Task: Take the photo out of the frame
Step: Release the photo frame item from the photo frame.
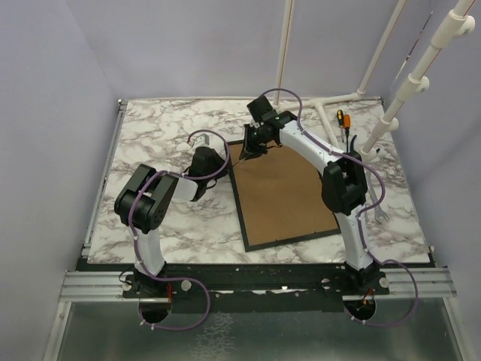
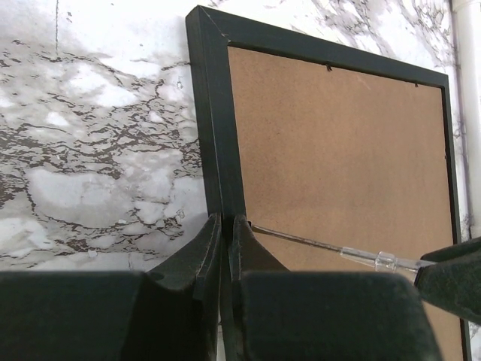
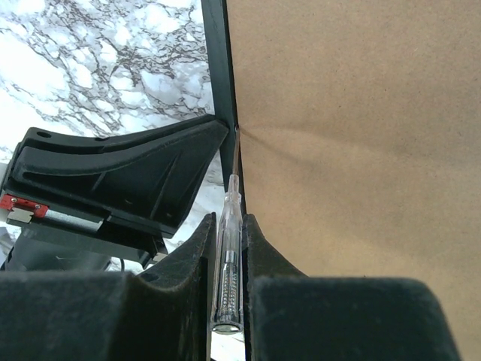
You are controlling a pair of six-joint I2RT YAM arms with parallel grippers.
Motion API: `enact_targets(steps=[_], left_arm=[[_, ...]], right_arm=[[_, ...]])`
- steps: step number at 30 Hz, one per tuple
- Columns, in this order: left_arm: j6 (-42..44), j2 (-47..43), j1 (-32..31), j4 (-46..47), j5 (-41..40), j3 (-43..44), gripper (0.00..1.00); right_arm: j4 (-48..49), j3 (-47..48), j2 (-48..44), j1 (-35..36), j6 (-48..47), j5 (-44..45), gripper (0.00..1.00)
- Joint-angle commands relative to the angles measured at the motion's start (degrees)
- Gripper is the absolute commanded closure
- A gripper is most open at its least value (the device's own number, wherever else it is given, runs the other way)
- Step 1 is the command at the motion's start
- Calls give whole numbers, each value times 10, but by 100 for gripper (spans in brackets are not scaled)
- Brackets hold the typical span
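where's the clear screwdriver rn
The screwdriver is clamped in the right gripper, centre of the right wrist view, its tip at the frame's left border beside the left gripper.

Black-edged frame [image 1: 282, 197], face down, brown fibreboard back up, lying flat

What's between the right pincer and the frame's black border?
A clear-handled screwdriver, gripped by the right pincer, tip at the frame's border: right wrist view.

A: Frame [image 1: 282, 195] flat on marble table [image 1: 150, 135], brown back up, skewed?
B: Confirmed. Thin black border showing all round. Left gripper [image 1: 224, 168] at its left edge, near far corner; right gripper [image 1: 246, 154] just beside, over same corner.
A: Elsewhere?
B: Orange-handled screwdriver [image 1: 346, 120] far right, by white pipes [image 1: 283, 53]; wrench [image 1: 379, 216] beside right arm [image 1: 342, 184].
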Motion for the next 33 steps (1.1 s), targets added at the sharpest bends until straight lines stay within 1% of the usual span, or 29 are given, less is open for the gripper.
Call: enact_targets(steps=[1,5,14,19,23,29,33], left_arm=[[-41,-3,-57,1,119,-12,92],[-41,-6,-57,2,121,-13,92],[-41,-9,-58,2,125,-15,92],[-36,-18,-56,-3,113,-19,92],[-26,-42,-39,-28,97,-29,92],[-10,-85,1,-61,84,-48,92],[7,-112,10,-92,69,-51,91]], right_arm=[[13,10,10,83,44,-110,99],[6,27,19,94,42,-97,99],[-48,119,57,108,-12,-86,99],[-56,115,44,108,-16,-57,99],[-51,78,0,92,-19,-13,99],[-3,-45,-121,46,-27,80,99],[26,-124,-198,37,-51,160,99]])
